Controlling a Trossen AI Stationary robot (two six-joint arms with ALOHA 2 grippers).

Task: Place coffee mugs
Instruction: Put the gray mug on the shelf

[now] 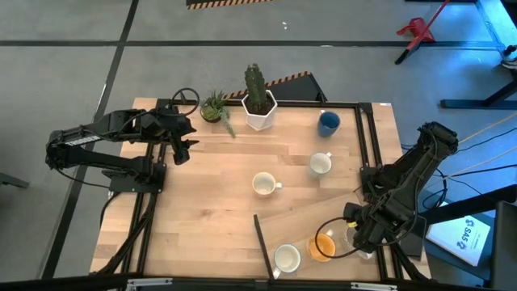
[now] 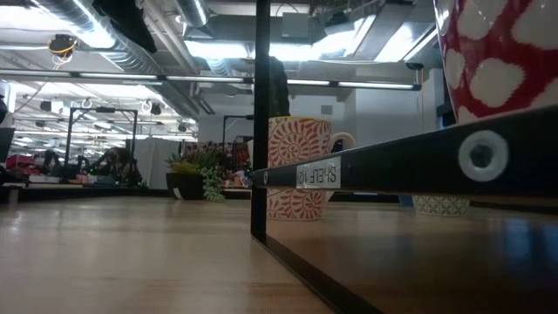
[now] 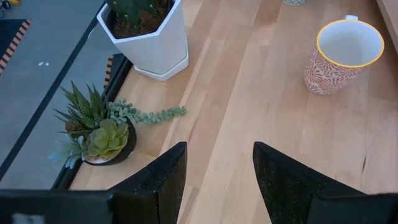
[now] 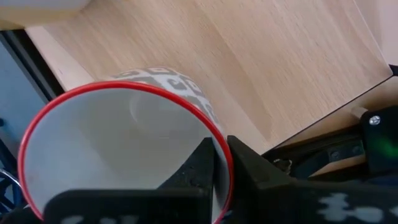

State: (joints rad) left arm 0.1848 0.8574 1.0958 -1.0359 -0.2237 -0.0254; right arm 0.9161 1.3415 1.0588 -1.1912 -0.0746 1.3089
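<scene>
R gripper (image 4: 219, 163) pinches rim of red-rimmed mug (image 4: 124, 143) at table's (image 1: 210, 210) near right corner, beside orange mug (image 1: 322, 246). L gripper (image 3: 214, 180) spread, empty, hovering near succulent (image 3: 99, 134) at far left.

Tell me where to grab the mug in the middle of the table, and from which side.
Probably best to take the middle mug by its rim, from straight above: it stands upright, mouth open. Pinch the wall facing the left hand; the handle points the other way.
</scene>
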